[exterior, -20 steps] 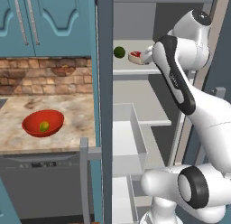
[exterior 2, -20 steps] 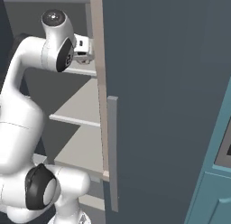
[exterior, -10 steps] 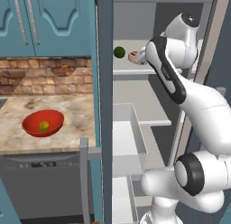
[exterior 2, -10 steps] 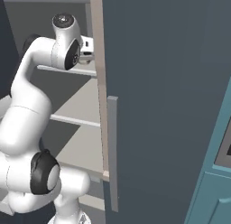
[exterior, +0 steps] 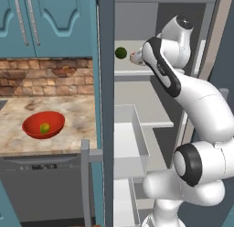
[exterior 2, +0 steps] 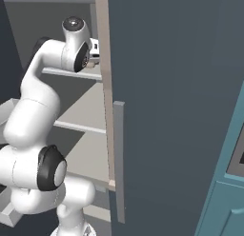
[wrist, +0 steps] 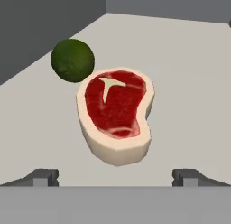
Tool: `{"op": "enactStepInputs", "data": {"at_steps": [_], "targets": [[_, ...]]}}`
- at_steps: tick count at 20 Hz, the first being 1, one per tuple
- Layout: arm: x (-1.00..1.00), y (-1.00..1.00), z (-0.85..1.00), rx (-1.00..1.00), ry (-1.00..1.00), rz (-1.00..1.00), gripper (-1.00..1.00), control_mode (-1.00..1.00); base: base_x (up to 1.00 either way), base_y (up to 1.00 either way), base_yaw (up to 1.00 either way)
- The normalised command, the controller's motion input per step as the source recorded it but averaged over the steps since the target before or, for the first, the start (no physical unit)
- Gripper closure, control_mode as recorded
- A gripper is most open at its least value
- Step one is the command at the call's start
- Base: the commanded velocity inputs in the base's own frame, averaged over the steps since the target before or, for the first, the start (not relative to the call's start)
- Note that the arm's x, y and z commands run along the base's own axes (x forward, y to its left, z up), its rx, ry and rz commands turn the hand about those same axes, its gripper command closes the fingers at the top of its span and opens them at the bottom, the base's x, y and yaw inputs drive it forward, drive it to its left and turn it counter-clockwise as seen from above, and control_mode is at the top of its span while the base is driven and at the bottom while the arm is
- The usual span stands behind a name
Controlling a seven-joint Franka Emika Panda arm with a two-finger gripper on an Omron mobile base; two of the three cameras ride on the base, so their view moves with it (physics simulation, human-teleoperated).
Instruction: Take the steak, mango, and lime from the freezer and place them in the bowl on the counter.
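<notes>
The gripper (wrist: 115,175) is wide open and holds nothing. In the hand view its two dark tips sit far apart at the bottom, one at 7 o'clock and one at 5 o'clock, and they touch no food. The steak (wrist: 116,114) lies flat on the grey shelf (wrist: 189,74) right in the middle, just above the gap between the tips. It is red with a pale rim of fat. The lime (wrist: 72,60) sits at 10 o'clock from the steak, so close that you cannot tell if they touch. A dark wall runs behind the lime. In the left base view the arm (exterior: 192,98) reaches up into the open freezer (exterior: 106,61), and its hand hides most of the steak. The lime (exterior: 120,52) shows on the upper shelf, just at 9 o'clock from the hand. A white drawer (exterior: 130,141) is pulled out lower down. The red bowl (exterior: 43,125) sits on the counter (exterior: 68,116) at 9 o'clock from the freezer, and the mango (exterior: 45,128) lies inside it. In the right base view the freezer door (exterior 2: 176,102) hides the shelf past the hand.
</notes>
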Motion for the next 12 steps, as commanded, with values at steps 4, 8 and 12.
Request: {"op": "enactStepInputs", "data": {"at_steps": [4,8,12], "targets": [[0.26,0.00,-0.05,0.00,0.00,0.00,-1.00,-1.00,0.00,0.00,0.00],[0.26,0.00,-0.05,0.00,0.00,0.00,-1.00,-1.00,0.00,0.00,0.00],[0.05,0.01,-0.15,0.00,0.00,0.00,-1.00,-1.00,0.00,0.00,0.00]]}}
